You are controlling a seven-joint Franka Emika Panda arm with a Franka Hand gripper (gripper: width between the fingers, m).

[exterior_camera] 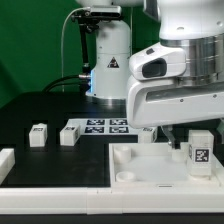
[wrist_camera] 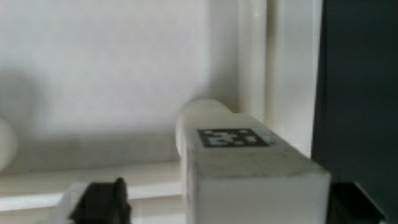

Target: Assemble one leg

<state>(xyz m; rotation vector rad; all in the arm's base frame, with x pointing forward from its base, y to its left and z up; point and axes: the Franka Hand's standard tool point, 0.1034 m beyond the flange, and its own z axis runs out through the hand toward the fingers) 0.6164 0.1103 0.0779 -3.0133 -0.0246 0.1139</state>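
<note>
A leg (exterior_camera: 199, 152), a small white block with a square tag, stands upright at the corner of the large white panel (exterior_camera: 140, 165) on the exterior view's right. My gripper (exterior_camera: 194, 137) hangs over it and straddles it. In the wrist view the leg (wrist_camera: 249, 175) fills the space between the jaws, its tag facing the camera. One dark finger (wrist_camera: 100, 202) stands apart from the leg's side with a clear gap. The other finger is lost against the dark table. My gripper (wrist_camera: 222, 205) looks open around the leg. The panel's raised rim (wrist_camera: 267, 60) runs past the leg.
Two more legs (exterior_camera: 38, 135) (exterior_camera: 68, 133) stand on the black table at the exterior view's left. The marker board (exterior_camera: 102, 126) lies behind them. Another white part (exterior_camera: 5, 160) sits at the left edge. The robot base (exterior_camera: 108, 60) stands at the back.
</note>
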